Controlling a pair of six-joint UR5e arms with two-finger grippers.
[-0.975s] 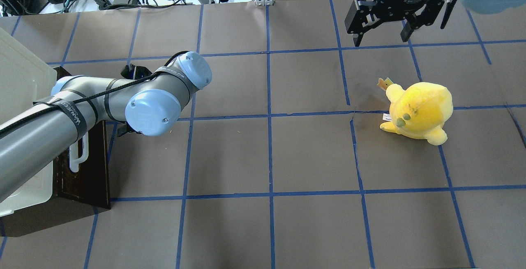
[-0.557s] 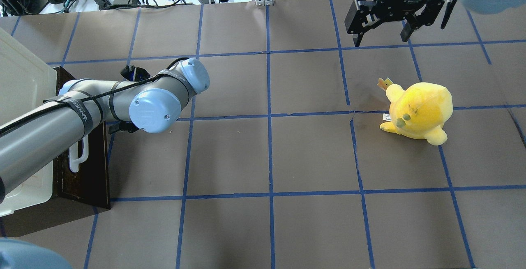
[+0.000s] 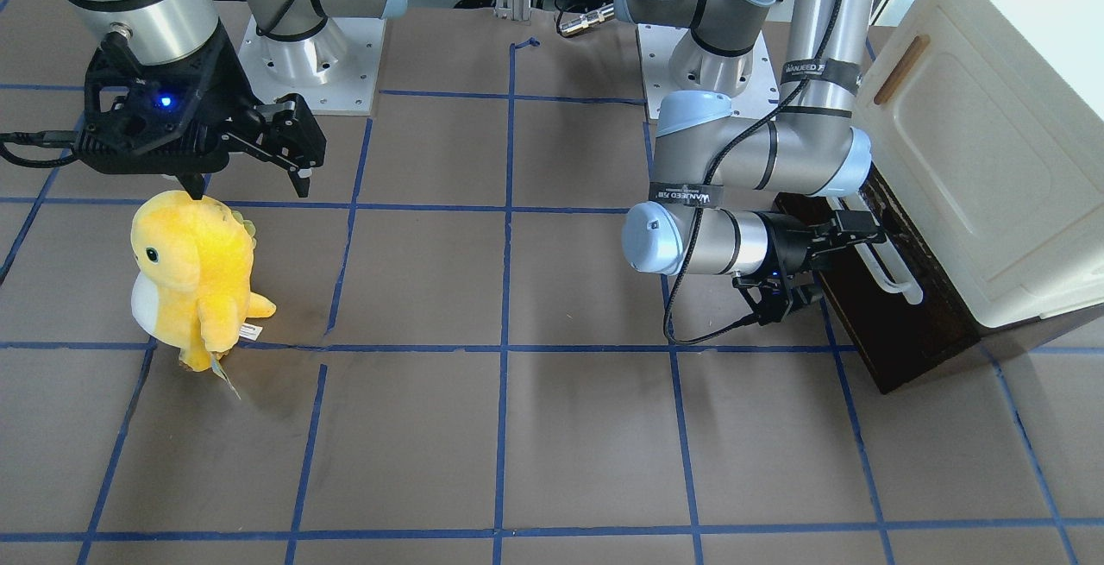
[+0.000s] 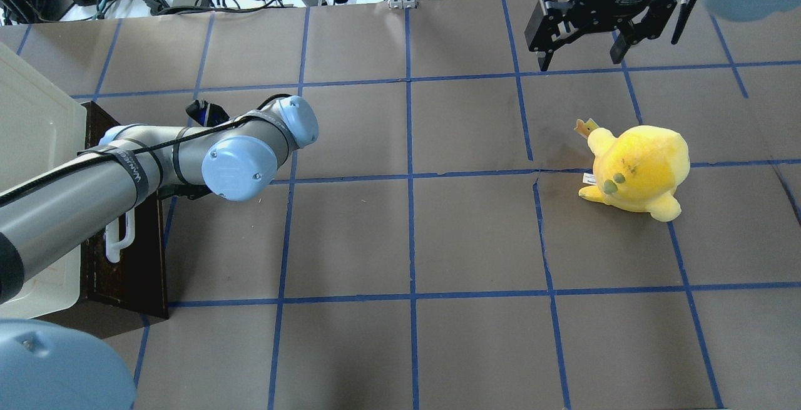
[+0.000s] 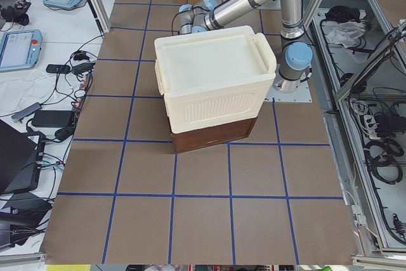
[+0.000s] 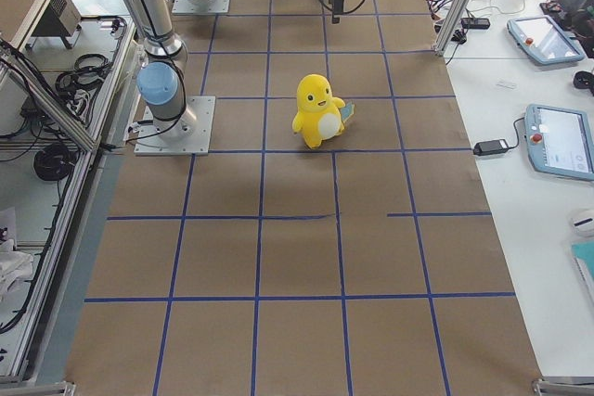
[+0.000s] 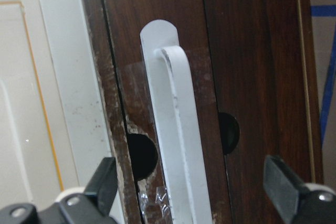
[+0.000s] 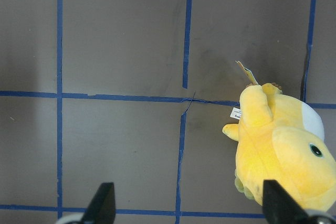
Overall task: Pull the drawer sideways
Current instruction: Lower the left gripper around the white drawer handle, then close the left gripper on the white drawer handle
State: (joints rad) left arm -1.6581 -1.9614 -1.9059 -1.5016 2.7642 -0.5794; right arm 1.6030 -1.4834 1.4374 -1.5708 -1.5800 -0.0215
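Looking through the left wrist camera, I have the left gripper point(image 7: 193, 184) lined up on the drawer point(image 7: 252, 77). Its two fingers point(image 7: 105, 184) are spread wide, and the white bar handle point(image 7: 170, 129) runs between them. Neither finger touches the bar in that view, and dark wood shows on both sides of it. Two round dark holes sit in the drawer front, one on each side of the handle.

On the front-facing camera the gripper lies level and points sideways at the drawer front. Its upper finger is just beside the handle, but I cannot tell from there whether they touch.

The drawer sits at the left edge of the table point(image 4: 407, 241), under a cream-white cabinet point(image 3: 975, 160) whose door carries a small brown wooden handle point(image 3: 901, 69). Its dark brown front faces in toward the middle of the table, with the bar running along it. I cannot tell whether the drawer is pulled out at all.

The right gripper point(image 4: 580, 59) hangs high over the right half of the table, with its fingers apart and nothing between them. Its wrist camera looks straight down on the brown surface with its blue tape grid, and on a yellow plush toy point(image 4: 638, 169). The toy stands upright in the right half of the table, well apart from the drawer.
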